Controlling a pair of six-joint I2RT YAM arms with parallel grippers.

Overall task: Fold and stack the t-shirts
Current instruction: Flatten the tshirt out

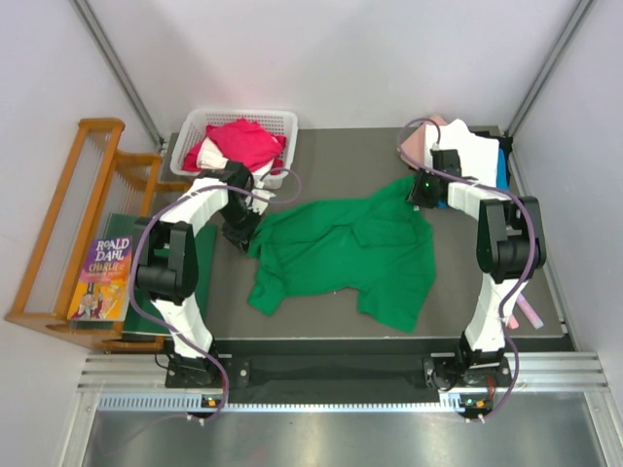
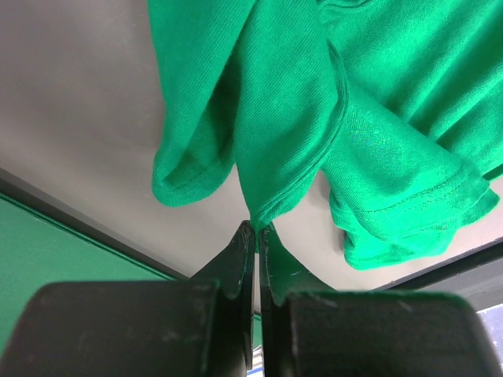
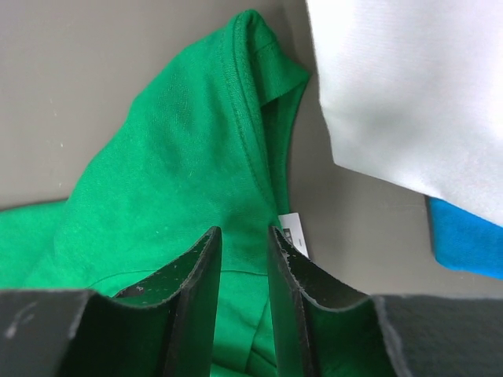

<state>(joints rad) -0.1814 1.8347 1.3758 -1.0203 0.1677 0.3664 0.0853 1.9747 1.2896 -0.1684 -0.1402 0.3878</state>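
The green t-shirt [image 1: 350, 253] lies crumpled, its long axis running from claw to claw. The left gripper [image 2: 255, 229], jaws almost closed, pinches a fold at its tips. The right gripper [image 3: 242, 236], narrowly parted, straddles the collar ridge; whether it grips cannot be told.

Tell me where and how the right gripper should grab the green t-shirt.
Take the green t-shirt at the raised collar fold beside its white neck label, coming down from above. That ridge stands off the table, likely narrow enough for the right gripper's fingers.
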